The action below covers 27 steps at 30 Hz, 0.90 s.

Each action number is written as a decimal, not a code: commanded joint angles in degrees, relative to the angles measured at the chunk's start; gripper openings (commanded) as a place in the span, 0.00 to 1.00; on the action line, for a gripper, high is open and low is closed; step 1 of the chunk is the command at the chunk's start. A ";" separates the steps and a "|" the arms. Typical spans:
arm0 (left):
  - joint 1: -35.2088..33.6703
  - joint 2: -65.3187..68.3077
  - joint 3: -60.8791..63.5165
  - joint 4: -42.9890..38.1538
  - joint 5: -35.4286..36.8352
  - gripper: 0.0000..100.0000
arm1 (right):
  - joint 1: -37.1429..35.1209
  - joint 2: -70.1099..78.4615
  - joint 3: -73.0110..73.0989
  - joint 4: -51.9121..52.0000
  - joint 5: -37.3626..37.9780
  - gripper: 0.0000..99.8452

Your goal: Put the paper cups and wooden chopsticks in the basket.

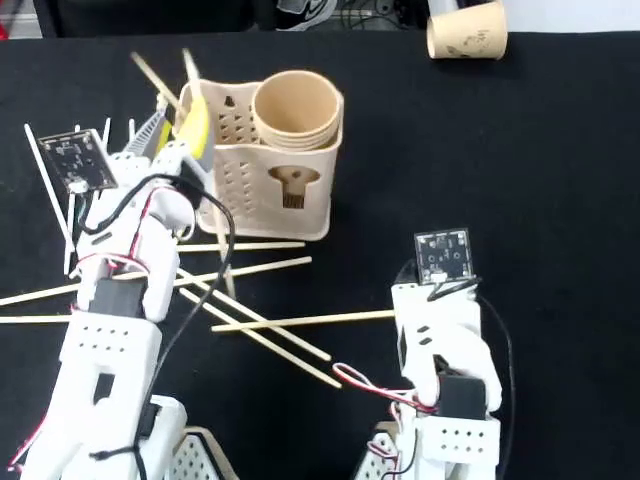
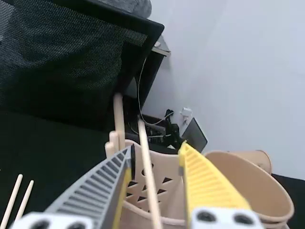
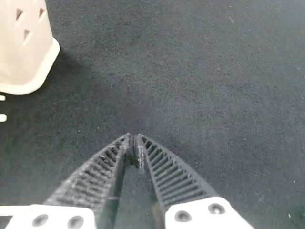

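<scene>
1. We see a stack of tan paper cups (image 1: 297,108) nested in the cream perforated plastic basket (image 1: 250,215), in the compartment farther from the left arm.
2. A single tan paper cup (image 1: 466,32) lies on its side at the far edge of the black bench (image 1: 540,200), well apart from the basket.
3. A tilted wooden chopstick (image 2: 150,181) runs down outside the basket's near wall, with a second tilted chopstick (image 2: 118,119) just beside it. Both poke up above the rim.
4. The left pincer (image 2: 156,149) hangs over the basket's other compartment.
   - Its grey and yellow fingers are spread moderately wide.
   - The first stick runs up through the gap, close to the grey finger and clear of the yellow one.
   - We can't tell whether the grey finger touches it.
5. Loose wooden chopsticks (image 1: 300,321) lie flat on the bench on the basket's near side, some crossing each other. They run between the two arms and out past the left arm.
6. The right pincer (image 3: 133,139) has its tips pressed together with nothing between them. It sits low over bare bench, near one basket corner but apart from it.
</scene>
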 commanded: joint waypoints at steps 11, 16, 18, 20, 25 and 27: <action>-17.36 -21.45 -8.92 36.57 -4.66 0.18 | 0.79 -4.09 -0.13 -0.18 0.62 0.02; -27.30 -20.92 -10.24 40.26 -5.01 0.18 | 0.79 -4.09 -0.13 -0.18 0.62 0.02; -29.32 -19.25 -10.24 40.62 -5.10 0.18 | 0.79 -4.09 -0.13 -0.18 0.62 0.02; -32.48 -17.32 -10.07 40.70 -5.27 0.18 | 0.79 -4.09 -0.13 -0.18 0.62 0.02; -36.26 -8.26 -10.33 42.55 -9.85 0.19 | 0.79 -4.09 -0.13 -0.18 0.62 0.02; -36.35 -1.85 -12.35 42.90 -12.48 0.19 | 0.79 -4.09 -0.13 -0.18 0.62 0.02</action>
